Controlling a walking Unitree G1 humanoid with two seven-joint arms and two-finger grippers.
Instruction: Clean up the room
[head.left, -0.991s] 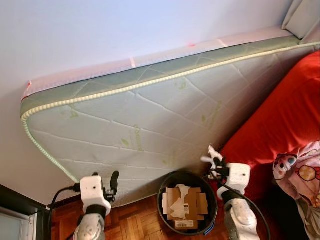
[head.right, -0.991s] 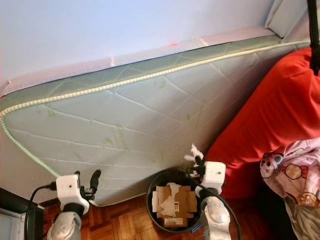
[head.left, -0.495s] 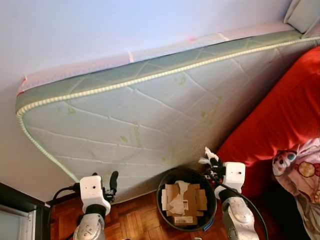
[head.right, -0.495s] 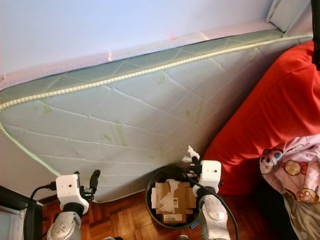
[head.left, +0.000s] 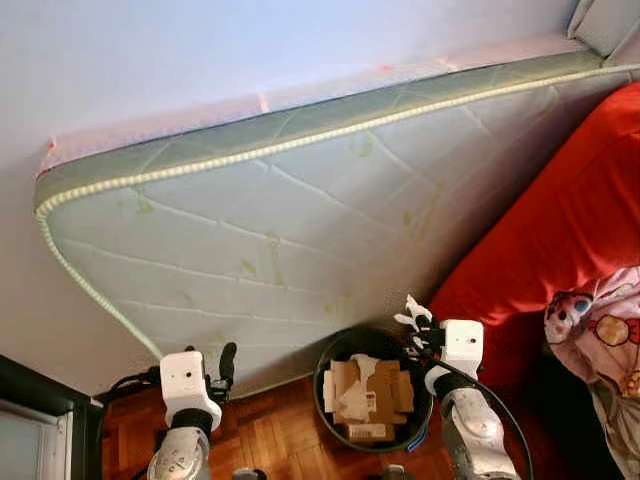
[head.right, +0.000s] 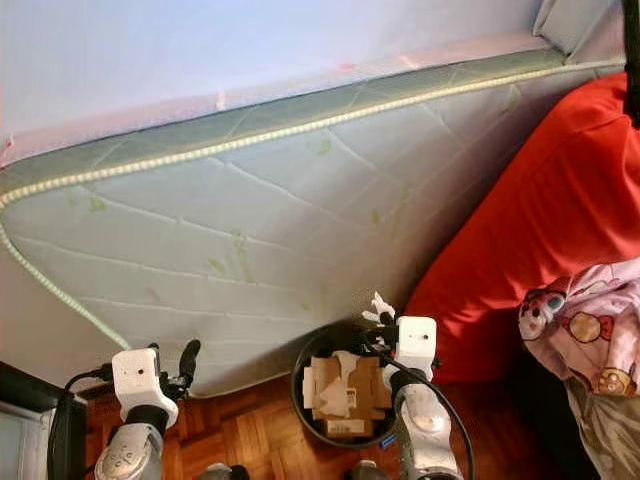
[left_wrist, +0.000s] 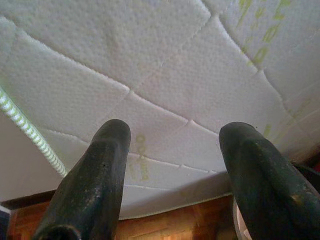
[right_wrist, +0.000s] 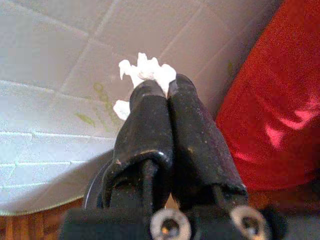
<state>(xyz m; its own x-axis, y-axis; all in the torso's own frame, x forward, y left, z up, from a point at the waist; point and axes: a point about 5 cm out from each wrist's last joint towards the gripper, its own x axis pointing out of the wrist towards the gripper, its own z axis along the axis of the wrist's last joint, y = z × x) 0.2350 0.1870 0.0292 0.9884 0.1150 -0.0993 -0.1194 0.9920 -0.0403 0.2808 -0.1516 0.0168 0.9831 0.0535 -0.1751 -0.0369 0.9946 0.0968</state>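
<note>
- One mattress (head.left: 300, 220) leans tilted against the wall, its lower edge just behind the bin.
- Red bedding (head.left: 560, 220) lies right of the bin, touching the mattress.
- Black bin (head.left: 330, 400) stands on the wood floor (head.left: 270, 440) and holds cardboard scraps (head.left: 370, 390).
- Right gripper (head.left: 420, 330) hovers at the bin's right rim, fingers (right_wrist: 150, 130) pressed together on a tissue (right_wrist: 147, 70); the white wad sticks out past the fingertips, above the rim.
- Left gripper (head.left: 228, 355) hangs well left of the bin, fingers (left_wrist: 95, 170) spread apart, holding nothing.
</note>
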